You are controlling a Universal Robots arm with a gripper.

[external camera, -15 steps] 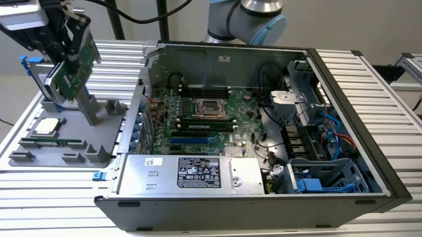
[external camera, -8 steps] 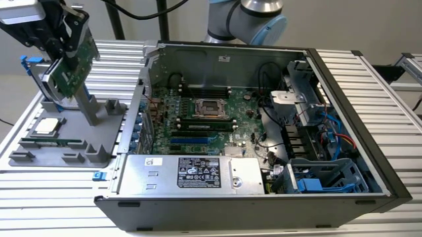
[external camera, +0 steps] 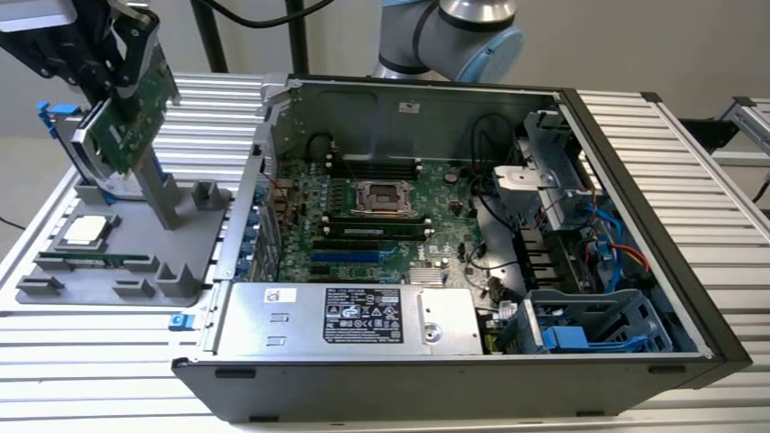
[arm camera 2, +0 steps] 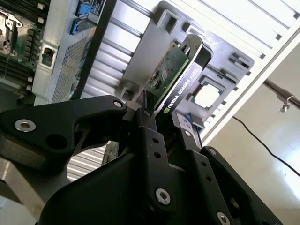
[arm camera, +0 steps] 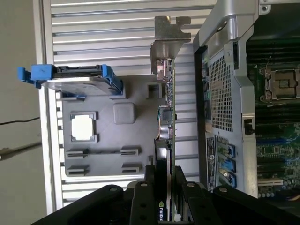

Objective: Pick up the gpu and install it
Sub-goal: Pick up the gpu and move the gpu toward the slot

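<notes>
- The gpu (external camera: 135, 106) is hanging upright at about ten o'clock in the exterior view. It is sitting above the gray fixture tray (external camera: 121, 290), well apart from the open computer case (external camera: 626, 117) out at three o'clock of it.
- In the first wrist view the card is showing edge-on, with its silver bracket (arm camera: 166, 44) at the far end.
- The step in hand is looking like the lift clear of the tray. Doing it well is, I judge, a matter of pulling straight along the card's plane and keeping it from tilting, so it is not snagging the blue-framed hard drive (arm camera: 77, 82) standing just beside it.
- Whether the card's lower edge is already free of the tray, I cannot tell.
- The claw (arm camera 2: 162, 112) is pinching the gpu with its fingers drawn narrow, one pressing each face of the card's near end, and it is touching nothing else.
</notes>
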